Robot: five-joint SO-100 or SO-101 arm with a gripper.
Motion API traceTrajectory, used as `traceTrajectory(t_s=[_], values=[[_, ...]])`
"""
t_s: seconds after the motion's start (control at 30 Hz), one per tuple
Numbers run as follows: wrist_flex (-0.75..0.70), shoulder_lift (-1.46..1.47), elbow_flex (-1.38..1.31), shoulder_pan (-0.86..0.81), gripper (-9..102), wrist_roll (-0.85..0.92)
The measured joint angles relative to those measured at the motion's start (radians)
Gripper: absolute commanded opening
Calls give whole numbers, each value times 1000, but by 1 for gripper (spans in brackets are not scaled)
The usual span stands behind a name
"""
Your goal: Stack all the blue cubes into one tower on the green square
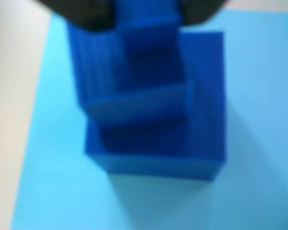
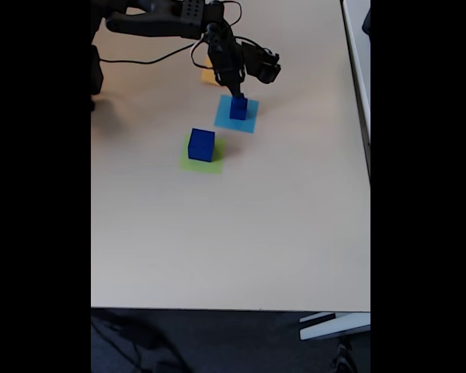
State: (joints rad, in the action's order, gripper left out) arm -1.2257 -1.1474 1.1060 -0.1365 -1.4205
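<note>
On the green square [image 2: 208, 164] stands the large blue cube [image 2: 201, 145], alone. Up and to its right, a flat light-blue square [image 2: 251, 121] carries another blue cube [image 1: 156, 160] [image 2: 239, 113]. A smaller blue cube [image 1: 146, 62] sits on or just above that cube's top; the blur hides whether they touch. My gripper [image 1: 146, 19] [image 2: 237, 96] comes down from above, and its dark fingers [image 1: 81, 14] press both sides of the smaller cube, shut on it.
An orange flat square [image 2: 207, 75] lies behind the arm [image 2: 179, 19], partly covered by it. A black cable trails across the back left of the beige table [image 2: 233, 233]. The table's right edge and front edge are in the fixed view.
</note>
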Motion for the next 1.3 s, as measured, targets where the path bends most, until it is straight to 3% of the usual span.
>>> traceTrajectory(t_s=[0.37,0.7,0.93,1.3], values=[[-25,0,-34,-5,0,31],[-167,-34,-75,-23,0,0],[-242,-104,-75,-133,0,91],[-206,-146,80,-293,0,175]])
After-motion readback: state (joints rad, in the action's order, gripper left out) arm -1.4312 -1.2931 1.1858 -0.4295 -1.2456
